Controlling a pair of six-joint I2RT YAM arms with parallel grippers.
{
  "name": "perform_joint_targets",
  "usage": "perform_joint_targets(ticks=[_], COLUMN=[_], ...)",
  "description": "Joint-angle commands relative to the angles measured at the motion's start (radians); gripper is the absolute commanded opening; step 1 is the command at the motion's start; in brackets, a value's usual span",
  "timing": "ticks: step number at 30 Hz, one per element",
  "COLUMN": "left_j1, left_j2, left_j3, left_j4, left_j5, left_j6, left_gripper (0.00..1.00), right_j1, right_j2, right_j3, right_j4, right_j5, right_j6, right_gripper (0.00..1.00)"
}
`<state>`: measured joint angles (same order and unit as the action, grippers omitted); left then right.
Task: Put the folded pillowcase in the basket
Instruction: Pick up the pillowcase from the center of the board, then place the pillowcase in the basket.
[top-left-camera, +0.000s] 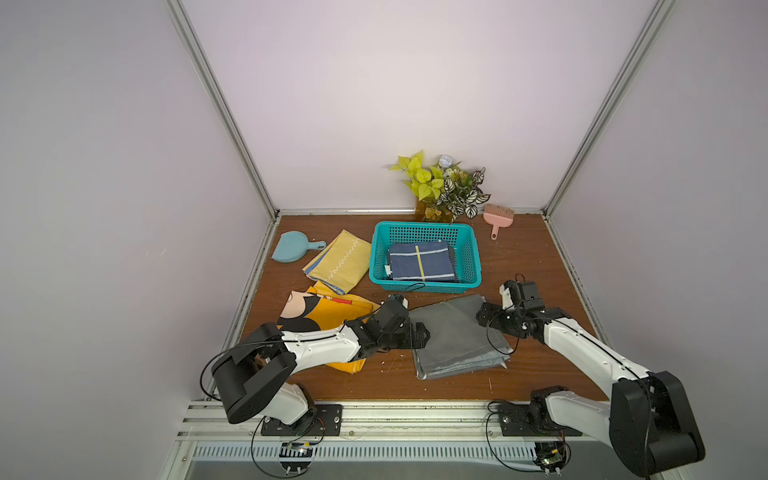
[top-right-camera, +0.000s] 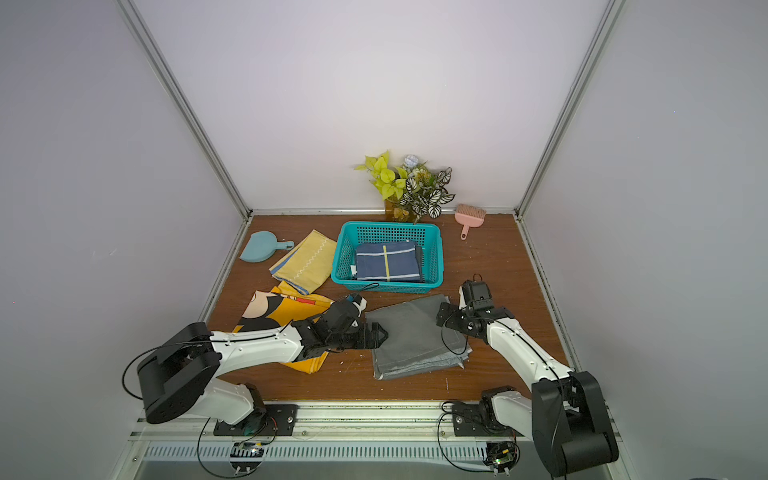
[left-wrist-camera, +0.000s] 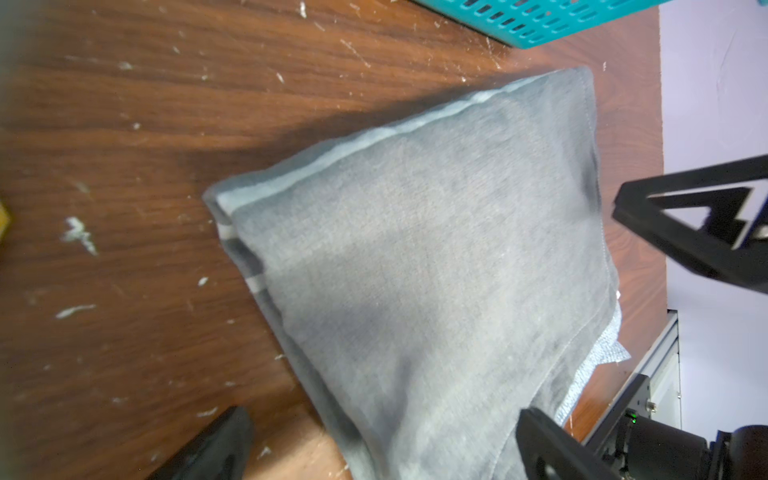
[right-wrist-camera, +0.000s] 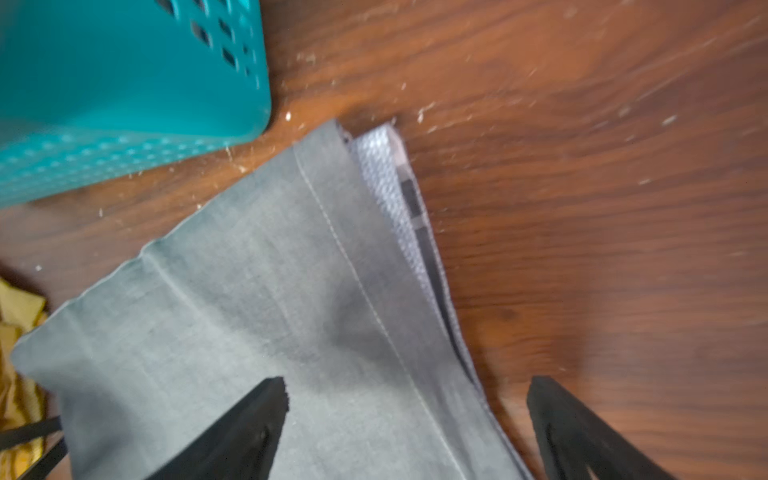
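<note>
Both jaw pairs apart; folded grey fabric pillowcase (top-left-camera: 457, 340) on my wooden table (top-left-camera: 540, 266).
Both top views: it lies outside, near the rectangular teal lattice plastic basket (top-right-camera: 386, 286), arms covering its side edges. Left wrist: left gripper (left-wrist-camera: 382, 449) spread, fingertips cropped. Right wrist: right gripper (right-wrist-camera: 407, 415) spread across its blurred hem.

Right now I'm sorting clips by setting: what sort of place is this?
Probably a lab test booth: bare walls, robot arms bolted to a metal rail, basket and cloths as props.

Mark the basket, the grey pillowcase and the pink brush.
basket (top-left-camera: 419, 233): in a top view, far wall.
grey pillowcase (top-left-camera: 453, 340): in a top view, middle of top layer.
pink brush (top-right-camera: 470, 215): in a top view, bristle head.
</note>
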<state>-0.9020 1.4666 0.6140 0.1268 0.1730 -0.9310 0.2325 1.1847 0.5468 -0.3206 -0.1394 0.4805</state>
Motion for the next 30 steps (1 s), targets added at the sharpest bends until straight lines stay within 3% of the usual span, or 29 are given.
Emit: perform_joint_targets(ticks=[1,9,15,18,20,22,24,25,30], left_j1=[-0.012,-0.015,-0.017,-0.02,-0.023,-0.03,-0.034,-0.036,-0.059], left_j2=[0.042,0.096,0.102,0.105,0.106,0.104,0.1,0.094,0.038], left_j3=[-0.016,0.039,0.044,0.039,0.038,0.04,0.045,0.049,0.102], left_j4=[0.006,0.007,-0.01,-0.008,-0.006,-0.009,-0.024,-0.033,-0.129], left_j5=[0.003,0.011,0.001,-0.005,-0.007,-0.016,-0.026,-0.036,-0.091], left_j6=[0.007,0.021,0.028,0.025,0.023,0.022,0.023,0.022,0.041], left_gripper=[0.99,0.99,0.94,0.82,0.61,0.3,0.08,0.0,0.0], right_j1=[0.0,0.046,0.16,0.212,0.228,0.234,0.237,0.239,0.264], right_j2=[0.029,-0.007,-0.024,-0.005,0.005,0.009,0.002,-0.003,-0.062], right_j3=[-0.052,-0.134,-0.176,-0.184,-0.182,-0.176,-0.167,-0.16,-0.1], right_j4=[0.054,0.088,0.119,0.133,0.142,0.14,0.127,0.119,0.048], right_j5=[-0.099,-0.155,-0.159,-0.14,-0.14,-0.133,-0.119,-0.113,-0.094], right_j6=[0.02,0.072,0.145,0.169,0.176,0.174,0.168,0.164,0.148], right_gripper=[0.94,0.91,0.8,0.73,0.63,0.39,0.1,0.0,0.0])
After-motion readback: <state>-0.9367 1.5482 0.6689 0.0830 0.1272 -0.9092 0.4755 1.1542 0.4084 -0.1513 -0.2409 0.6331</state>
